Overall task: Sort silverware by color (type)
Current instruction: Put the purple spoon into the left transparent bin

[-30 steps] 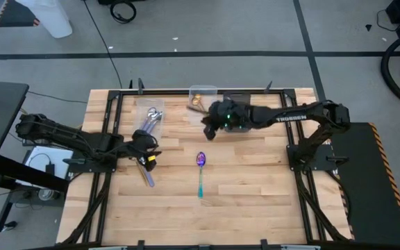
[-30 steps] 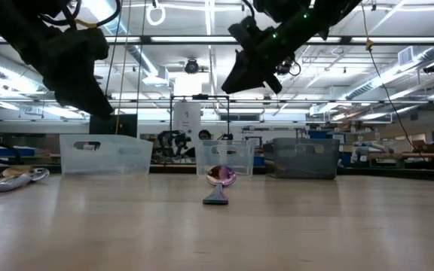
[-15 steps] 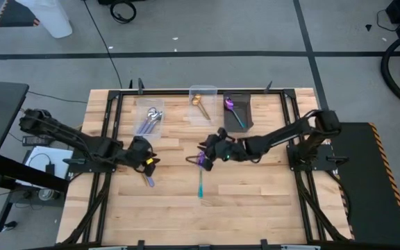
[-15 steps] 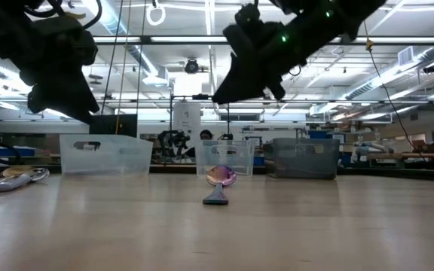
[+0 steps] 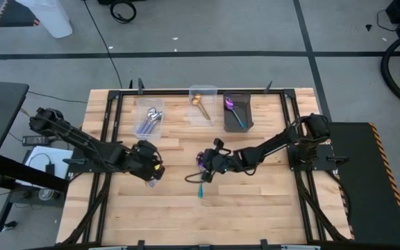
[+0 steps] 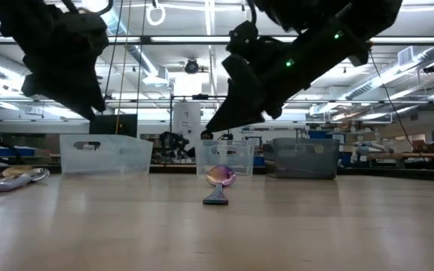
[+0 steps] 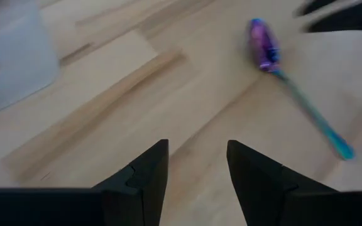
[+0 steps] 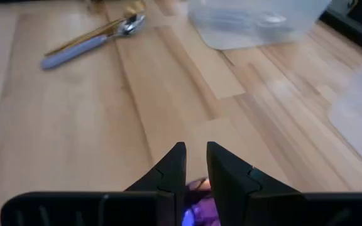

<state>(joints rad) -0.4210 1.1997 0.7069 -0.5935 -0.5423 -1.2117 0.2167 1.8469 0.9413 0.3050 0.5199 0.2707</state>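
An iridescent purple spoon with a teal handle (image 5: pixel 200 182) lies flat on the wood at mid-table, and shows in the low view too (image 6: pixel 220 179). My right gripper (image 8: pixel 195 147) hangs just above its bowl (image 8: pixel 197 187), fingers a narrow gap apart, touching nothing. My left gripper (image 7: pixel 197 143) is open and empty, left of that spoon (image 7: pixel 266 47). A silver spoon with a pale blue handle (image 8: pixel 93 41) lies on the table by the left gripper (image 5: pixel 155 169).
Three small bins stand along the far edge: a clear one with silver spoons (image 5: pixel 151 116), a clear one with a gold spoon (image 5: pixel 201 103), and a dark one with a purple-teal spoon (image 5: pixel 236 111). Bare wood stretches toward the near edge. A metal frame rims the table.
My right gripper has swung from above the bins at the far edge toward the near edge and down, ending just over the purple spoon's bowl. My left gripper has drifted a little toward the near edge. Neither spoon on the table has moved.
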